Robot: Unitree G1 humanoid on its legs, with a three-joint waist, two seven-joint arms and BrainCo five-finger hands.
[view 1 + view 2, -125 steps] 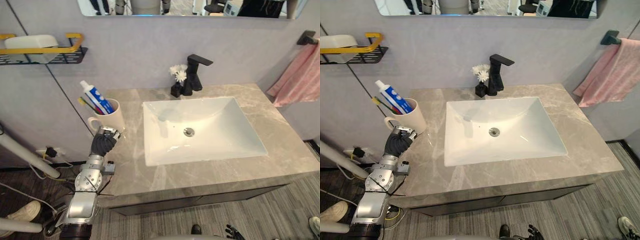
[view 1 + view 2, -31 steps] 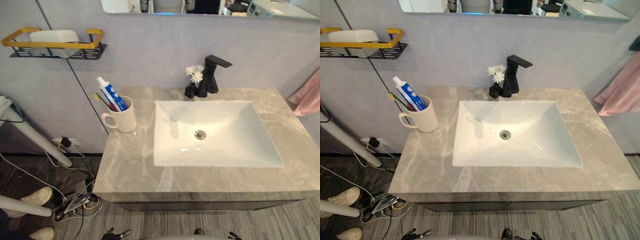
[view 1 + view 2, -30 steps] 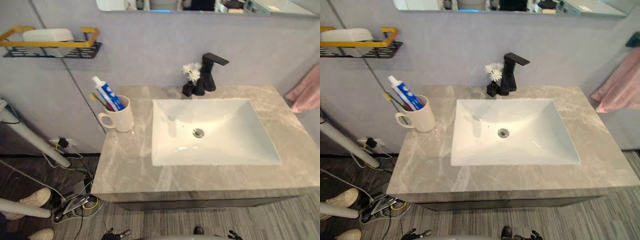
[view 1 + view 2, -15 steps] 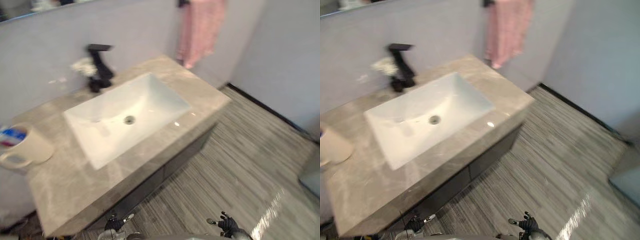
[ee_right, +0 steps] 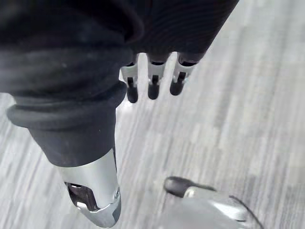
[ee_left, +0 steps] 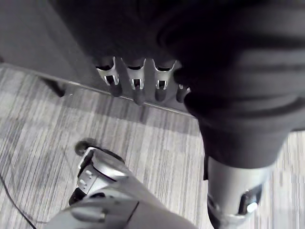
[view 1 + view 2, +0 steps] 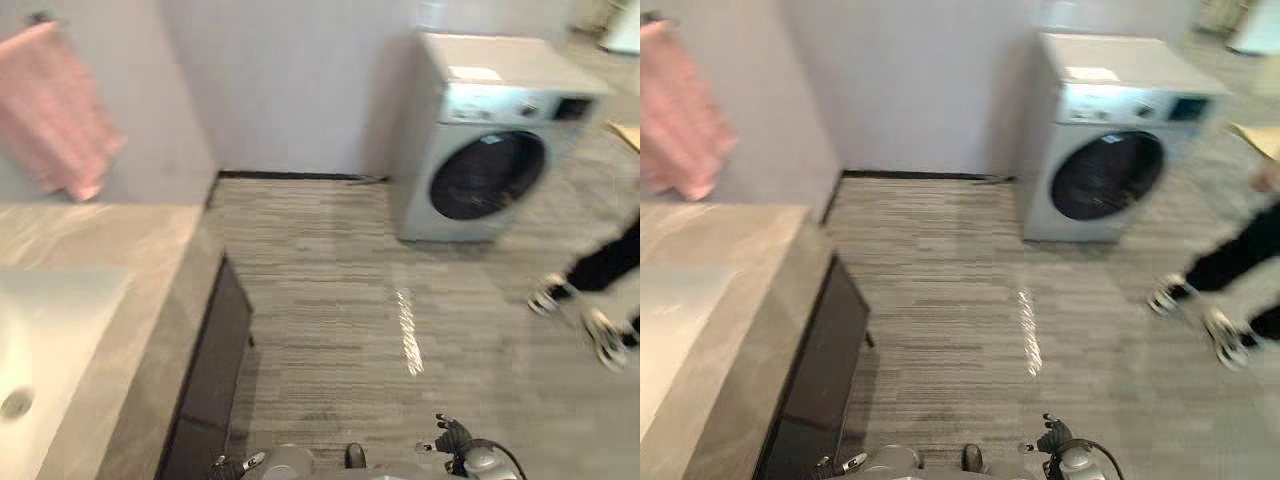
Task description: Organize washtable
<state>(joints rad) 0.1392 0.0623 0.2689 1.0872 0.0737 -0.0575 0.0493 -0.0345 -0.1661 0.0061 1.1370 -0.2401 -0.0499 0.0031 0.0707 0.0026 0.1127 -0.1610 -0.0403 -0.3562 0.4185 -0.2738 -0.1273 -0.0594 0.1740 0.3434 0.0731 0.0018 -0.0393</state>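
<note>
Your left hand [image 6: 136,86] hangs loose, fingers relaxed, holding nothing; right hand [image 5: 152,82] the same, both low over the floor [image 7: 340,290], counter [image 7: 110,235] off left.

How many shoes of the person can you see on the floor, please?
2. One shoe is on the floor right of the washing machine; the other shoe lies further right, nearer the robot. No more seem hidden.

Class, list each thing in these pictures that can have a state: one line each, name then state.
Pink towel, hanging on the wall.
Washing machine, door shut.
Sink, empty where it shows.
Left hand, open, holding nothing.
Right hand, open, holding nothing.
</note>
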